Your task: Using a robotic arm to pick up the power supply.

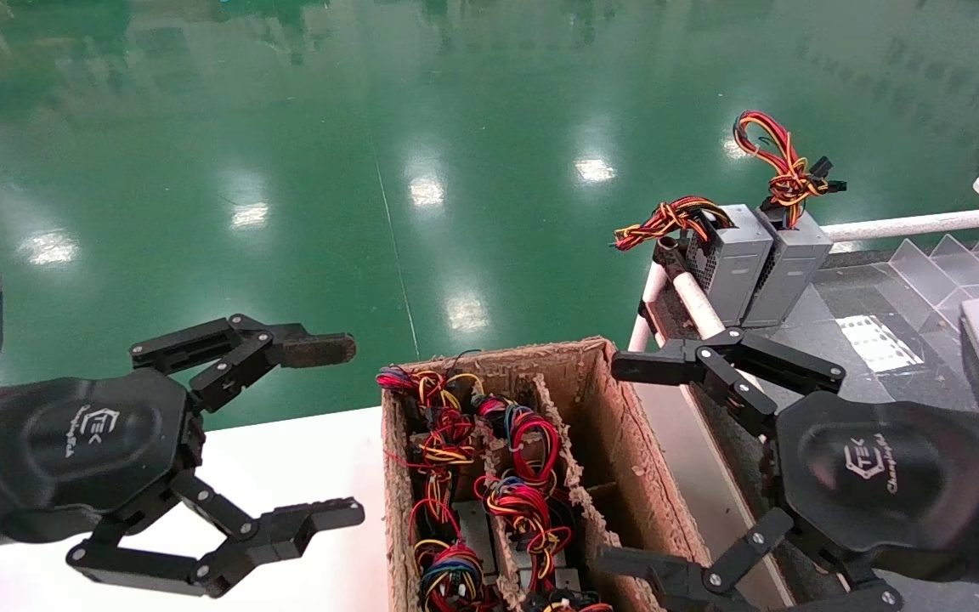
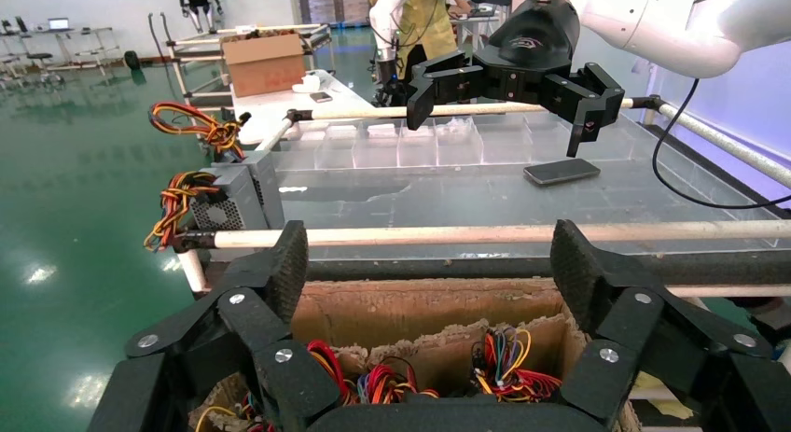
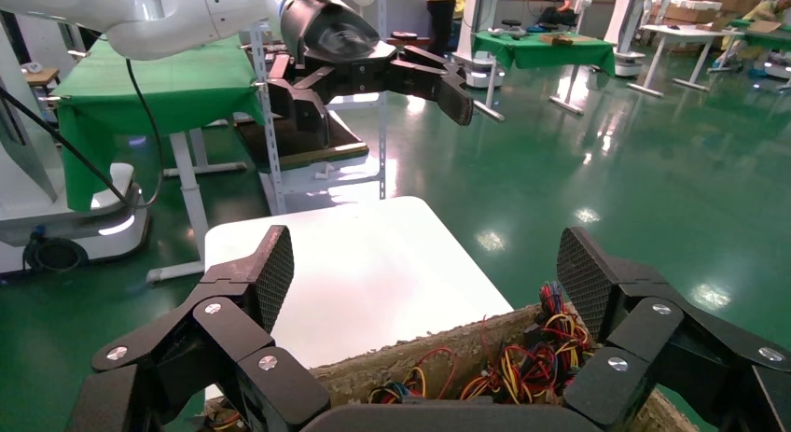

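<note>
Two grey power supply boxes (image 1: 727,259) (image 1: 789,265) stand side by side at the far left corner of the right-hand bench, their red, yellow and black wire bundles (image 1: 783,157) sticking up. Both of these power supplies (image 2: 238,194) also show in the left wrist view. More grey units, mostly hidden under coloured wires (image 1: 523,476), sit in the brown carton (image 1: 617,433). My left gripper (image 1: 328,432) hangs open over the white table, left of the carton. My right gripper (image 1: 625,466) is open at the carton's right wall. Both hold nothing.
The carton (image 2: 420,311) (image 3: 420,362) has ragged cardboard dividers. The white table (image 1: 328,578) lies to its left. The right bench (image 1: 880,331) carries a pale rail (image 1: 914,225), clear dividers (image 1: 948,263) and a flat dark phone-like slab (image 2: 560,171). Green floor lies beyond.
</note>
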`<action>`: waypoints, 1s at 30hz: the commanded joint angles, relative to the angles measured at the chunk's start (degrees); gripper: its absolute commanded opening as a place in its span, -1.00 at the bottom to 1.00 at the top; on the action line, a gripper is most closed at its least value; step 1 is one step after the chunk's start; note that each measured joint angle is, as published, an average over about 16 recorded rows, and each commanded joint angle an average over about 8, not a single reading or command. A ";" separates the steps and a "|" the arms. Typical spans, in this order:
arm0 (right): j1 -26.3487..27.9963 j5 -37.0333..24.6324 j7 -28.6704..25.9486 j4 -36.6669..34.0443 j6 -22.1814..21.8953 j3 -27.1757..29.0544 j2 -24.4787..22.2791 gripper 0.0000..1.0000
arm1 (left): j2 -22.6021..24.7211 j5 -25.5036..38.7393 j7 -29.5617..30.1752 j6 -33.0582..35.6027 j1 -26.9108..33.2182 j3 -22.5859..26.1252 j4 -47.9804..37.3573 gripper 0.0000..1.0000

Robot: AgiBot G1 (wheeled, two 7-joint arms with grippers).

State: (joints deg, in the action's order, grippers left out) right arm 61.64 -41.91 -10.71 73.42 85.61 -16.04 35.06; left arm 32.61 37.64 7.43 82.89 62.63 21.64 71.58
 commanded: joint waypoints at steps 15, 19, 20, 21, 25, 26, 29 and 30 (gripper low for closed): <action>0.00 0.00 0.00 0.00 0.00 0.00 0.00 1.00 | 0.00 0.00 0.00 0.00 0.00 0.00 0.00 -1.00; 0.00 0.00 0.00 0.00 0.00 0.00 0.00 1.00 | 0.00 0.00 0.00 0.00 0.00 0.00 0.00 -1.00; 0.00 0.00 0.00 0.00 0.00 0.00 0.00 1.00 | 0.00 0.00 0.00 0.00 0.00 0.00 0.00 -1.00; 0.00 0.00 0.00 0.00 0.00 0.00 0.00 1.00 | 0.00 0.00 0.00 0.00 0.00 0.00 0.00 -1.00; 0.00 0.00 0.00 0.00 0.00 0.00 0.00 1.00 | 0.00 0.00 0.00 0.00 0.00 0.00 0.00 -1.00; 0.00 0.00 0.00 0.00 0.00 0.00 0.00 1.00 | 0.00 0.00 0.00 0.00 0.00 0.00 0.00 -1.00; 0.00 0.00 0.00 0.00 0.00 0.00 0.00 1.00 | 0.00 0.00 0.00 0.00 0.00 0.00 0.00 -1.00; 0.00 0.00 0.00 0.00 0.00 0.00 0.00 1.00 | 0.00 0.00 0.00 0.00 0.00 0.00 0.00 -1.00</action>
State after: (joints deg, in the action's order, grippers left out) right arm 61.64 -41.91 -10.71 73.42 85.61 -16.04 35.06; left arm 32.61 37.64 7.43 82.89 62.63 21.64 71.58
